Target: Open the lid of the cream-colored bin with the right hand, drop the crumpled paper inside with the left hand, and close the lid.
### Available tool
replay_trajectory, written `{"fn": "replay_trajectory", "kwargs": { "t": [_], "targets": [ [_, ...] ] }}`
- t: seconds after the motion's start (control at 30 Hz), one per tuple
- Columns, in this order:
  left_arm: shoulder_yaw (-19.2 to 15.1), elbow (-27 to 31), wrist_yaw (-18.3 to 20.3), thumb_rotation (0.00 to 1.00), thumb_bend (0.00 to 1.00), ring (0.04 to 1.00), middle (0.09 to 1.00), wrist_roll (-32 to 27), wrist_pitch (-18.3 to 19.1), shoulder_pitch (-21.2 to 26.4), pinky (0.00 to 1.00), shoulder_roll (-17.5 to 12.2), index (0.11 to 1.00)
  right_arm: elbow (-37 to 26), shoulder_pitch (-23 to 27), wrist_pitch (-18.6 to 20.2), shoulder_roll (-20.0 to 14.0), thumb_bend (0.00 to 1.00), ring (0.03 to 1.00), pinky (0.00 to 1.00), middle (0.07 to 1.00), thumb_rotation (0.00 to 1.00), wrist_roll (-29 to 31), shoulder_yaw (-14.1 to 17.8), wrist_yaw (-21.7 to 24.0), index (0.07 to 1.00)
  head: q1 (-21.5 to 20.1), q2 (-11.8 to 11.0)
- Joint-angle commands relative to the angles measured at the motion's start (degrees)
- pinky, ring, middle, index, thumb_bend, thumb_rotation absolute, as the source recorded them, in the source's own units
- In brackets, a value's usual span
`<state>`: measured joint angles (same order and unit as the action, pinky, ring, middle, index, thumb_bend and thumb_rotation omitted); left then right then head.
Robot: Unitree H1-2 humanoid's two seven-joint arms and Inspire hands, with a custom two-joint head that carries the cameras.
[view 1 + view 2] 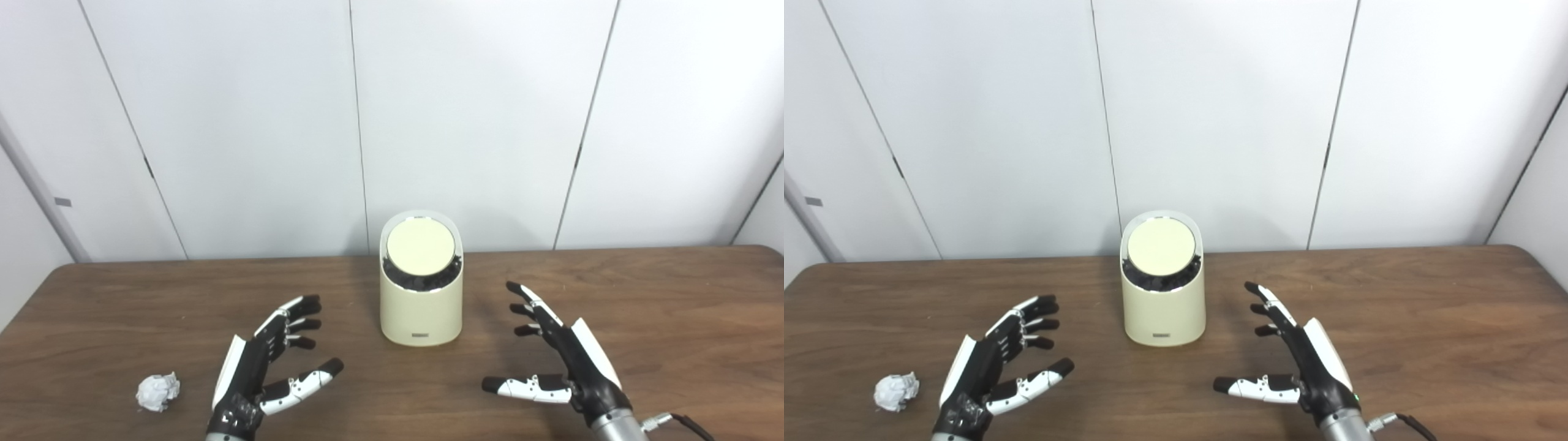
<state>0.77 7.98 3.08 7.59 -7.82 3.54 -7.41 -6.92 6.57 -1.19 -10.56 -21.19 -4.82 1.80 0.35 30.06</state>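
My left robot hand (263, 373) and right robot hand (563, 361), both spread and empty, flank the lidded cream bin (421, 288), crumpled paper (158, 392) lying near-left on the brown wooden surface (674, 318) before white wall panels (245, 122).

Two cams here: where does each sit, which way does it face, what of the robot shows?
Left eye view: on the head, left of its twin, facing forward and down at the table; both arms enter from the bottom.
Right eye view: same head, slightly to the right, same aim; everything sits further left in frame.
Shared: bin with lid, paper, open left hand, open right hand, white wall.
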Motion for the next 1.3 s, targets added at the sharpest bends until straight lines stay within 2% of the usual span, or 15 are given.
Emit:
{"fn": "replay_trajectory", "kwargs": {
  "t": [0.0,0.1,0.27,0.57,0.83,1.03,1.27],
  "targets": [
    [0.1,1.8,0.1,0.22,0.72,0.769,0.84,-0.5,-0.7,1.0,0.64,0.0,0.865,-2.6,3.0,1.0,1.0,0.79,0.873,0.73,0.947,0.38,-1.1,0.1,-1.0,0.932,0.0,0.0],
    [0.1,1.3,0.1,0.22,0.72,0.773,0.844,-0.7,-1.1,1.0,0.65,0.0,0.868,-2.6,5.4,1.9,1.8,0.81,0.871,0.74,0.943,0.43,-2.4,0.0,-1.5,0.942,0.0,-0.4],
    [0.1,0.8,-0.2,0.22,0.72,0.772,0.841,-0.5,-1.4,1.0,0.66,-0.1,0.863,-1.5,10.1,4.6,2.2,0.83,0.895,0.76,0.938,0.47,-3.4,0.0,-0.8,0.973,0.2,-0.9],
    [-0.1,1.0,-0.2,0.23,0.72,0.765,0.837,-0.5,-1.3,0.8,0.66,-0.3,0.864,1.6,19.0,9.6,2.9,0.85,0.902,0.74,0.94,0.47,-5.7,-0.3,-1.3,0.988,0.4,-1.1],
    [-0.2,1.2,-0.2,0.22,0.71,0.763,0.833,-0.4,-1.0,1.0,0.66,-0.6,0.864,4.1,24.1,11.2,2.7,0.84,0.919,0.77,0.955,0.45,-6.0,-0.7,-1.1,0.987,0.4,-1.2],
    [-0.2,0.8,-0.2,0.22,0.71,0.758,0.829,-0.5,-1.2,1.3,0.66,-0.7,0.859,5.7,26.6,13.7,2.6,0.83,0.903,0.73,0.945,0.45,-8.1,-1.9,-1.0,0.986,0.4,-1.3],
    [-0.1,0.5,-0.3,0.2,0.71,0.755,0.824,-0.1,-1.3,1.6,0.66,-0.7,0.853,9.8,29.9,13.1,2.8,0.81,0.817,0.61,0.911,0.43,-10.6,-3.4,-2.9,0.971,0.5,-1.6]
  ]
}}
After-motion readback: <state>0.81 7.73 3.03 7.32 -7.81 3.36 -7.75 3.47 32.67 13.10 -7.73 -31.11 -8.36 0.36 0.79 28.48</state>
